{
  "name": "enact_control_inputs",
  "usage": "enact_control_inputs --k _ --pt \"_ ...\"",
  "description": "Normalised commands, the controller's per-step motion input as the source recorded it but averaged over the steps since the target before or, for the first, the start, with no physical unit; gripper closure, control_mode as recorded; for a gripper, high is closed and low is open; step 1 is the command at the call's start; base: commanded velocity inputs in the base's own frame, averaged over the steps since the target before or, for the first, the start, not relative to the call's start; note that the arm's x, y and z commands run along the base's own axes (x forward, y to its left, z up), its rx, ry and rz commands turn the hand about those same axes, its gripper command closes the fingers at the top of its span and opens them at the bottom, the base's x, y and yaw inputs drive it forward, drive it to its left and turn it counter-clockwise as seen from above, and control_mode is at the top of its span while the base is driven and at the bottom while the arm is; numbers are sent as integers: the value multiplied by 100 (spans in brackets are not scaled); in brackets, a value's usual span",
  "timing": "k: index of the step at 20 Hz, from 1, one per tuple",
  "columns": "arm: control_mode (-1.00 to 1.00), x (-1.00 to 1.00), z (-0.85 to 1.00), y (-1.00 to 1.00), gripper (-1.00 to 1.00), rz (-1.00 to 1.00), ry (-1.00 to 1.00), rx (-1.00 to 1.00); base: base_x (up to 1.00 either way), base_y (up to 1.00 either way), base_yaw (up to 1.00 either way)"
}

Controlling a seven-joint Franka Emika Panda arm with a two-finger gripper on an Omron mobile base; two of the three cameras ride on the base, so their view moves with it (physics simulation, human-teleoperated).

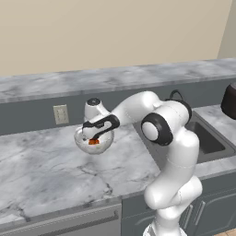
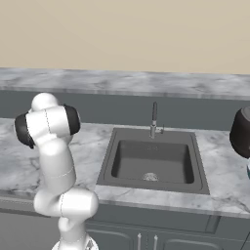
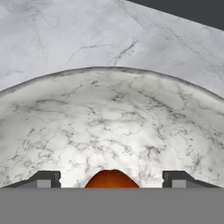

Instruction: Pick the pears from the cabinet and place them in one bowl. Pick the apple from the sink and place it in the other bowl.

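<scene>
From behind on the left, the arm bends over the marble counter (image 1: pixel 41 166) and lowers its gripper (image 1: pixel 93 138) into the marbled bowl (image 1: pixel 94 144). That bowl stands toward the back edge of the counter, left of the sink (image 1: pixel 207 140) and in front of a wall outlet (image 1: pixel 60 114). The red-orange apple (image 1: pixel 93 142) sits inside the bowl, right at the fingertips. A dark appliance (image 1: pixel 229 100) stands at the far right.

From behind on the right, the sink (image 2: pixel 151 163) lies open with its faucet (image 2: pixel 154 119) at the back rim, and the dark appliance (image 2: pixel 241 132) is on the counter beyond its right edge.

Looking along the hand, the bowl (image 3: pixel 109 118) curves close below. The apple (image 3: pixel 111 178) lies between the two fingertips (image 3: pixel 48 178), which stand well apart on either side of it, not touching.
</scene>
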Motion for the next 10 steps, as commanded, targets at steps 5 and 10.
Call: enact_control_inputs --k 5,10 --pt "-100 -23 12 -1 -100 0 1 4 0 0 0" --pt "-100 -26 36 0 -100 0 0 3 0 0 0"
